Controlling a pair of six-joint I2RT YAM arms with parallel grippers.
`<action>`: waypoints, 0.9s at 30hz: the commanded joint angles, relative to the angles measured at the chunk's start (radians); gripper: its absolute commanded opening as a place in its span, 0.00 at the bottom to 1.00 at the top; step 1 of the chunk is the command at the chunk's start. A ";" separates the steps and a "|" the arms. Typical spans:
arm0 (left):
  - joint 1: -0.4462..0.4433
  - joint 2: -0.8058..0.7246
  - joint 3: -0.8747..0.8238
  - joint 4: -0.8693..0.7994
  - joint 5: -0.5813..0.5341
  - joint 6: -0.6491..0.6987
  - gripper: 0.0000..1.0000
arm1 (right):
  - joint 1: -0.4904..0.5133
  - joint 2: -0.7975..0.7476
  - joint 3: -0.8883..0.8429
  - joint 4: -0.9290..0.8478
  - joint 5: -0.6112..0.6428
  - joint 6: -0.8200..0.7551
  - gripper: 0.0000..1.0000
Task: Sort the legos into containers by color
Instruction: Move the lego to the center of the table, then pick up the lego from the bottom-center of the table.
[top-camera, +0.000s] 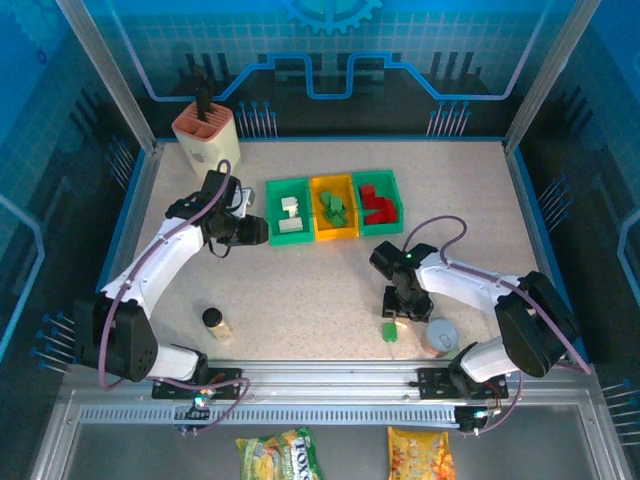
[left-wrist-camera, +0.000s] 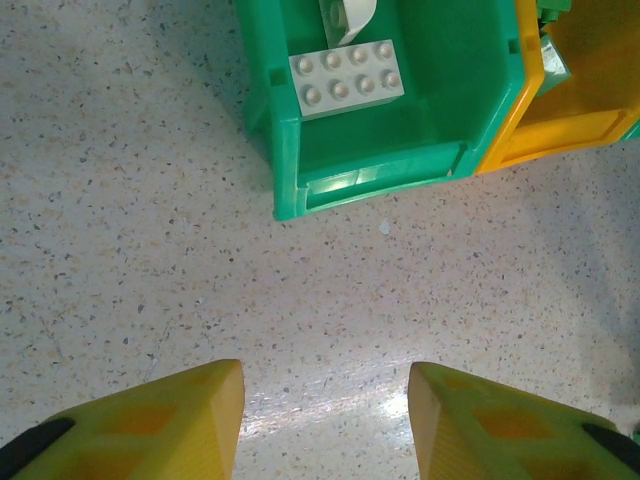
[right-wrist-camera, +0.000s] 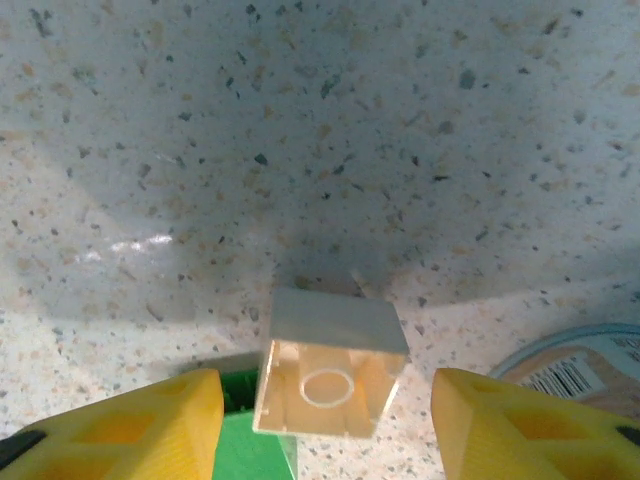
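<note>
Overhead, green brick (top-camera: 389, 331) beside right gripper (top-camera: 400, 312); wrist camera adds a white brick (right-wrist-camera: 330, 368) between its spread fingers. Left gripper (left-wrist-camera: 325, 400) open, empty, facing green bin (left-wrist-camera: 285, 150).

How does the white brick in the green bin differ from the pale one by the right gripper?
The bin brick lies studs up in the green bin; the table brick lies tipped, hollow side showing. The bin brick is long, the table brick short. Both are pale.
</note>
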 joint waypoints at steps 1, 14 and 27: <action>0.012 -0.015 -0.018 0.012 0.012 0.017 0.48 | 0.006 0.021 -0.031 0.051 -0.016 0.036 0.57; 0.012 -0.017 -0.029 0.025 0.009 0.014 0.48 | 0.017 0.015 -0.015 0.053 0.007 0.026 0.38; 0.080 -0.035 -0.035 0.053 0.026 -0.006 0.48 | 0.019 0.066 0.179 0.008 0.033 -0.057 0.33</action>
